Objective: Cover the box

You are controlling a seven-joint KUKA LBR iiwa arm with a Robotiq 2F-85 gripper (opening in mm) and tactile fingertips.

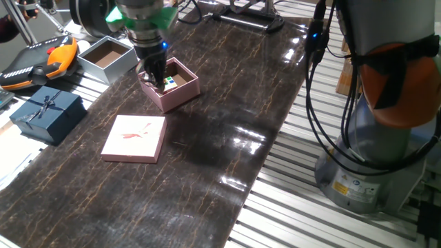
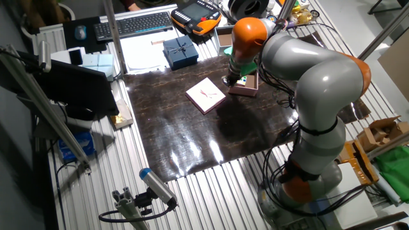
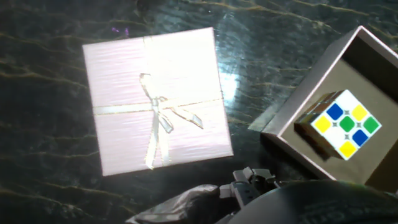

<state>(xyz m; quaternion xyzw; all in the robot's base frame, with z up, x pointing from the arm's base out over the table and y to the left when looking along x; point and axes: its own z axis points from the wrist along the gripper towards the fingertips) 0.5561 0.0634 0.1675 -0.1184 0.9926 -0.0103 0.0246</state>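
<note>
From my station, the gripper hung over the open pink box in the upper left of one fixed view, its fingers reaching down at the box's near-left rim. I could not tell whether the fingers stood apart or together; the dark hand body hid them in both fixed views, and the hand view caught only a blurred dark piece of the hand along its bottom edge.

The box sat on the dark marbled table mat, uncovered, with its dark inside showing. Inside it lay a small puzzle cube, white-faced with blue, yellow and green stickers, resting against the box's lower-left wall in the hand view.

The pink lid lay flat on the mat, apart from the box, below and left of it in that fixed view; in the hand view it filled the upper left, a thin ribbon bow crossing its top.

Further out, left of the mat, stood a grey box with a brown inside, and at the left edge a dark blue box with a bow. An orange-and-black pendant lay behind them.
</note>
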